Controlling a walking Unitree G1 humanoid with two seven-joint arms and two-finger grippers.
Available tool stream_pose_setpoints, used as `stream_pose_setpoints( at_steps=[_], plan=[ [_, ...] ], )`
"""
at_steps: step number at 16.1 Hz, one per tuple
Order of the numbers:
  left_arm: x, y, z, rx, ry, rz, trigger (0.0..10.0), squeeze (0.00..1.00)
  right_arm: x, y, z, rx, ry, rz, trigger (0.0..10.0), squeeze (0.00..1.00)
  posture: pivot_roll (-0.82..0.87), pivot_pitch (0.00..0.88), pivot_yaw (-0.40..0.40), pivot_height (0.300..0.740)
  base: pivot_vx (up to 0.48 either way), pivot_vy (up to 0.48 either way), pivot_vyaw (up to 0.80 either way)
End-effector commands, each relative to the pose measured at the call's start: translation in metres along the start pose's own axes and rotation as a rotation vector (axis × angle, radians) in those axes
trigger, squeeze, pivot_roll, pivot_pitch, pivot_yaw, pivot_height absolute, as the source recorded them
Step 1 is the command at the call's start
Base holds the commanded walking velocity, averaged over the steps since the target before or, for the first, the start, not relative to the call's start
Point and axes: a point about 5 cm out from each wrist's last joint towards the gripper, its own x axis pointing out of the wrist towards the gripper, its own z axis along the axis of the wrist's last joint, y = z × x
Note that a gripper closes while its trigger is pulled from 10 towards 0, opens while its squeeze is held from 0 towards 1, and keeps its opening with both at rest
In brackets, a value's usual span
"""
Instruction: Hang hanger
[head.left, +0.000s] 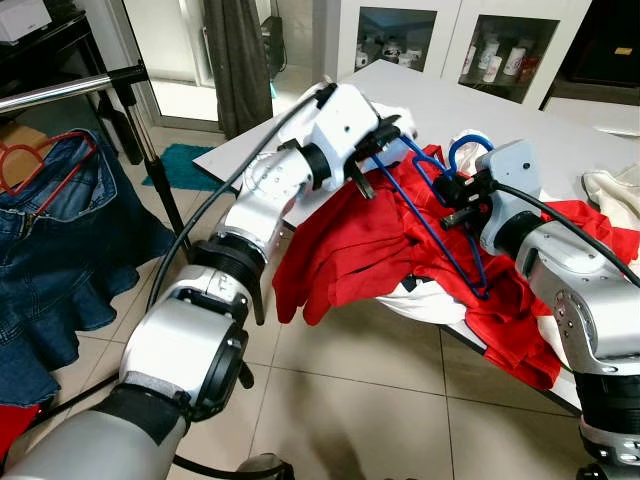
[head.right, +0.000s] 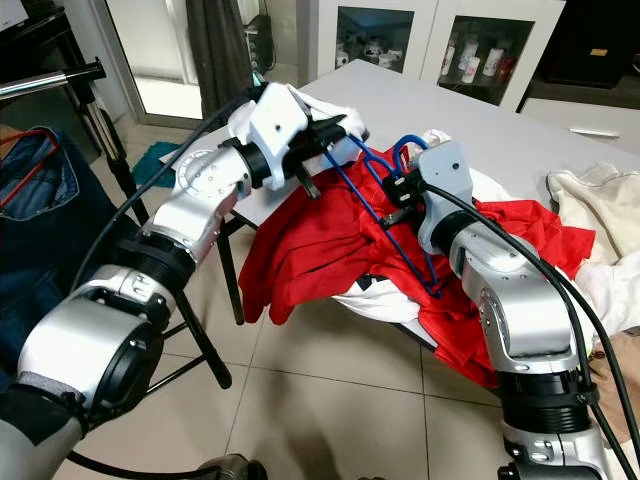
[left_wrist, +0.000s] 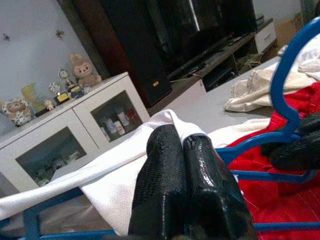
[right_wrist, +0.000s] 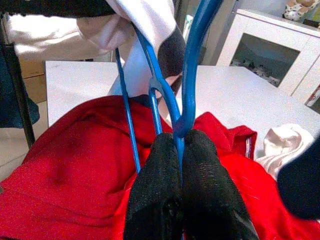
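Nearest, lower left: left arm (head.left: 190, 350), silver, reaching forward over the tiled floor (head.left: 360, 400).
Lower right: right arm (head.left: 590, 300), silver, reaching in from the right.
Table edge: red garment (head.left: 350, 250), draped over the corner of the white table (head.left: 540, 120) and hanging toward the floor.
On the garment: blue hanger (head.left: 440, 235), held tilted above the red cloth, its hook (right_wrist: 195, 60) up.
Right gripper (right_wrist: 181, 145): fingers pressed together on the blue hanger just below its hook.
Left gripper (left_wrist: 182, 150): fingers closed together, pinching white cloth (left_wrist: 130, 170) at the hanger's other end; whether the hanger's bar is also caught between them is unclear.
Far left: denim clothing (head.left: 60, 230) on a red hanger (head.left: 40, 165), below a metal rail (head.left: 60, 90).
Table, right end: cream cloth (head.right: 600, 210), crumpled.
Farthest: white glass-fronted cabinet (head.left: 470, 45) holding bottles.
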Motion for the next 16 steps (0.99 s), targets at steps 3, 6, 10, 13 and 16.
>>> stream_pose_setpoints(
  at_steps=[3,6,10,13,16],
  plan=[
    [-0.002,-0.005,-0.002,0.085,0.018,-0.011,10.0,0.00,0.004,-0.004,0.006,-0.021,-0.021,-0.029,10.0,0.00,0.02,0.000,0.055,0.740,0.000,0.000,0.00],
    [-0.011,-0.001,-0.012,0.074,0.046,0.034,10.0,0.00,0.000,-0.001,-0.004,-0.051,0.024,0.009,10.0,0.00,0.02,0.000,0.055,0.740,0.000,0.000,0.00],
    [-0.023,0.024,-0.007,0.074,0.035,0.162,10.0,0.00,-0.009,0.008,-0.020,-0.141,0.110,0.138,10.0,0.00,0.03,0.000,0.046,0.740,0.000,0.000,0.00],
    [-0.034,0.053,0.004,0.073,0.024,0.276,10.0,0.00,-0.025,0.022,-0.025,-0.222,0.123,0.323,10.0,0.00,0.03,0.000,0.044,0.740,0.000,0.000,0.00],
    [-0.040,0.065,0.007,0.062,0.021,0.322,10.0,0.00,-0.035,0.018,-0.030,-0.256,0.150,0.355,10.0,0.00,0.02,0.000,0.047,0.740,0.000,0.000,0.00]
  ],
)
